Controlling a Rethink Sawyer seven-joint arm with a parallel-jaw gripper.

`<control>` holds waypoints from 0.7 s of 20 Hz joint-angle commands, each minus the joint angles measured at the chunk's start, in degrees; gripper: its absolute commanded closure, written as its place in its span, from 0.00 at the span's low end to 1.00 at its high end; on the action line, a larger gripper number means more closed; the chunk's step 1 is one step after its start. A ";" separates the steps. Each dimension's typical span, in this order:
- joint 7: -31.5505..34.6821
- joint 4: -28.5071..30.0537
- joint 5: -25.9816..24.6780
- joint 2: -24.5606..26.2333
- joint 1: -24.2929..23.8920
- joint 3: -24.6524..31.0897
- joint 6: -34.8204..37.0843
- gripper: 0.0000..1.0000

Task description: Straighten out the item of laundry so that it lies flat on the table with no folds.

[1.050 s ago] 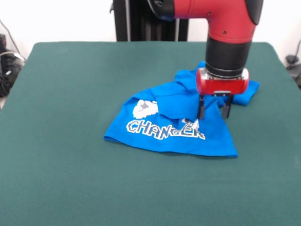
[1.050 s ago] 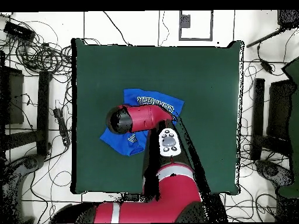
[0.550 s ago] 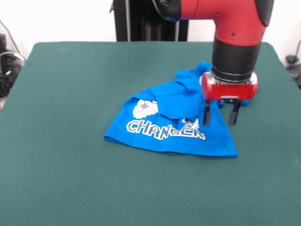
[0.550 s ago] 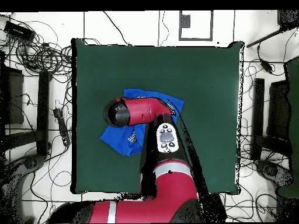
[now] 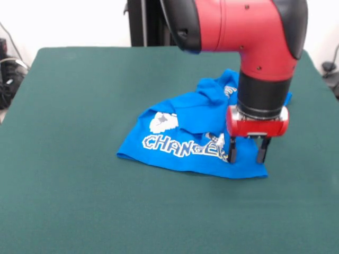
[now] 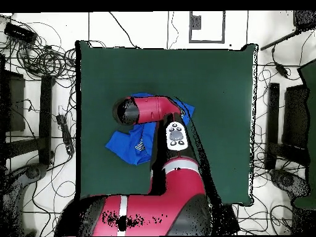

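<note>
Blue T-shirt (image 5: 185, 140) lies crumpled on the green table (image 5: 79, 106); the gripper (image 5: 246, 154) is down at its 4 o'clock corner, fingers (image 5: 232, 152) spread wide, empty.

Bare table (image 5: 79, 95) surrounds the crumpled shirt (image 5: 180, 137), its bunched folds the only obstacle.

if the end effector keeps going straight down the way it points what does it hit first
Most likely the bright blue T-shirt, near its lower corner; the open end effector is already down at that cloth, though depth is unclear.
</note>
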 commanded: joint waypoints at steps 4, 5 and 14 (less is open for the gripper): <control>2.28 -6.55 1.02 6.56 0.20 3.80 5.86 0.00; 2.45 -6.89 0.89 7.02 0.25 3.82 5.48 0.00; 4.70 -5.73 0.59 6.68 0.88 3.81 3.21 1.00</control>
